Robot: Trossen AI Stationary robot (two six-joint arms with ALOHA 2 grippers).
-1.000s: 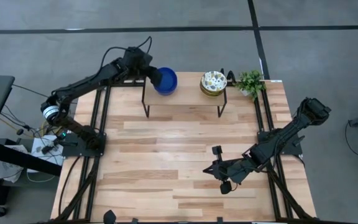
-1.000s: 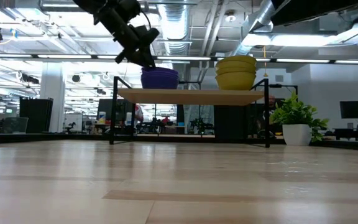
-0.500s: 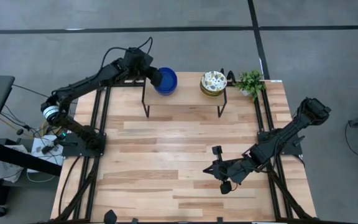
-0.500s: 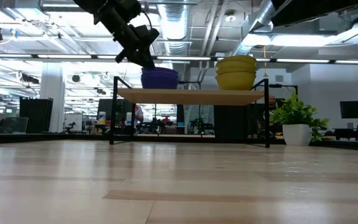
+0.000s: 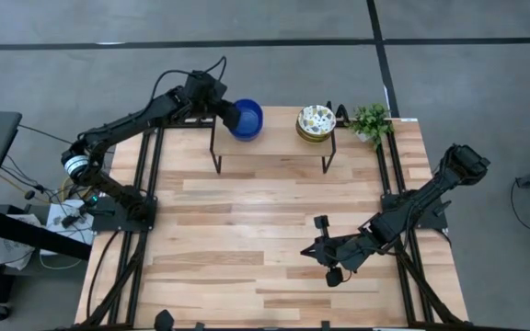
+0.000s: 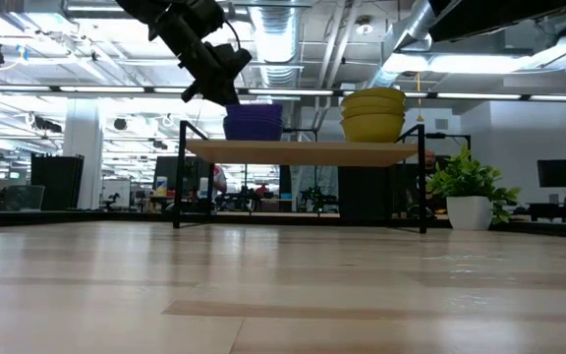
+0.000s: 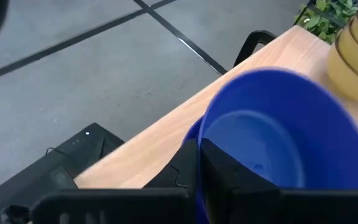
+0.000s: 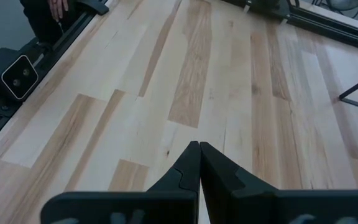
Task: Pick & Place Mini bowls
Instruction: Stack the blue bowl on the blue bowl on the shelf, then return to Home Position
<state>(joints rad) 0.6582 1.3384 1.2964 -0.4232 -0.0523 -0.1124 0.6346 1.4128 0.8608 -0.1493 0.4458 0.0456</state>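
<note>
A glossy blue mini bowl sits on a raised wooden shelf at the table's far edge. A second blue rim shows just under it. My left gripper is shut on the bowl's rim. A stack of yellow mini bowls stands on the shelf's right part. My right gripper waits shut, low over the table's near right area. My left gripper pinches the top blue bowl by the left side of its rim, one finger inside the bowl and one outside. The fingers come from the table's left, slanting down. The bowl sits tilted, its held side raised above the blue bowl beneath.
A small green plant in a white pot stands right of the shelf at the far right corner. Black frame rails run along both table sides. Bare wood spreads between the shelf and the near edge.
My left gripper has closed on the blue bowl's rim. The bowl stands about as high on the shelf as before.
</note>
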